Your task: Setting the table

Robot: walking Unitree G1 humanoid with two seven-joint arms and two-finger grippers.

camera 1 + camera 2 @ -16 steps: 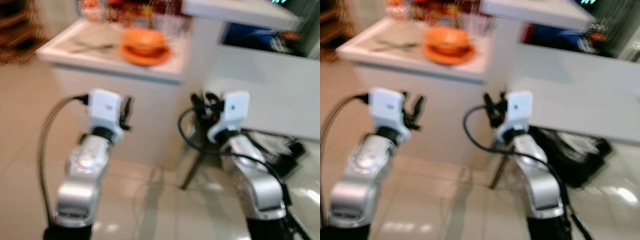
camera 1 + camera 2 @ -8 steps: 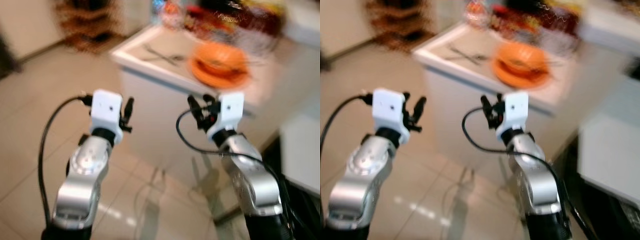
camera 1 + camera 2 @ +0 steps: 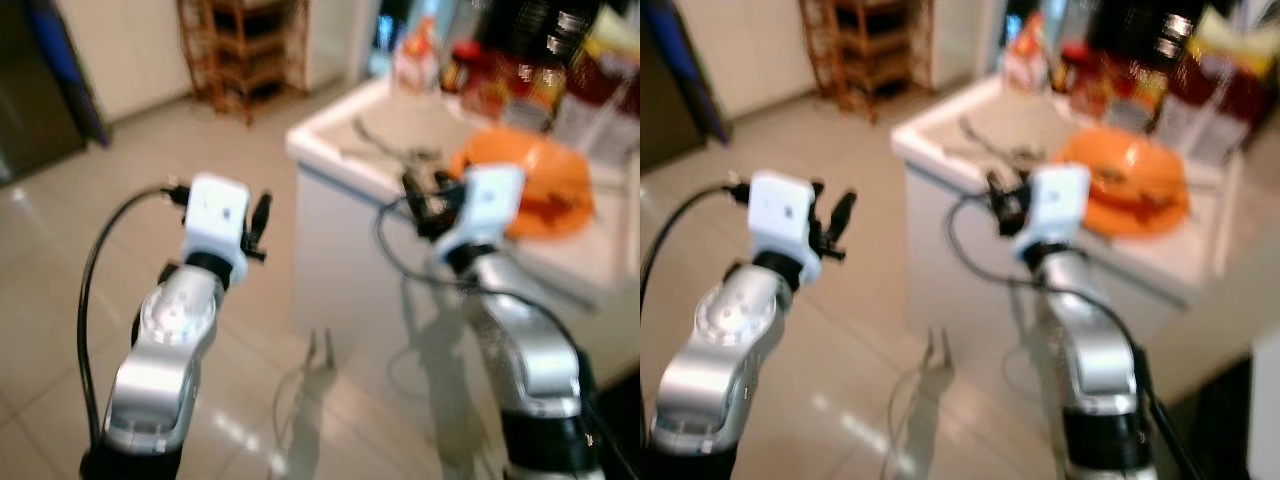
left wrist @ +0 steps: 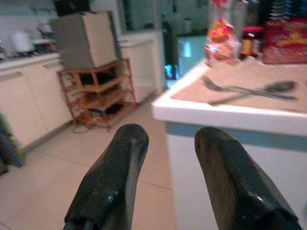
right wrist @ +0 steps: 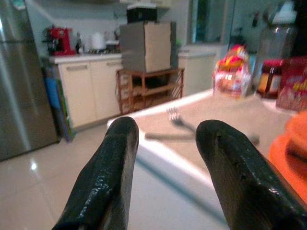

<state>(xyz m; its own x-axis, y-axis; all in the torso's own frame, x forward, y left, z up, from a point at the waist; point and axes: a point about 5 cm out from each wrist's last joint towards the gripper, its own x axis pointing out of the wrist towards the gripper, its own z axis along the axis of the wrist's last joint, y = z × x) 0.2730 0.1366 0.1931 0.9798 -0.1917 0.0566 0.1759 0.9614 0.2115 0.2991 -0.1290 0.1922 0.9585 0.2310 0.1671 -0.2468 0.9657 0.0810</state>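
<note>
Both the left claw [image 4: 165, 158] and right claw [image 5: 165, 158] are spread and empty. A fork [image 4: 225, 87] and orange bowl [image 3: 1127, 170] lie on the white surface [image 3: 970, 150]

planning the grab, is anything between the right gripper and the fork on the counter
Yes, a spoon lying across the fork. The right gripper is open and aimed over the counter edge, with the spoon's handle and a beige mat between its fingers and the fork. The orange bowl sits off to the side, out of that path.
</note>
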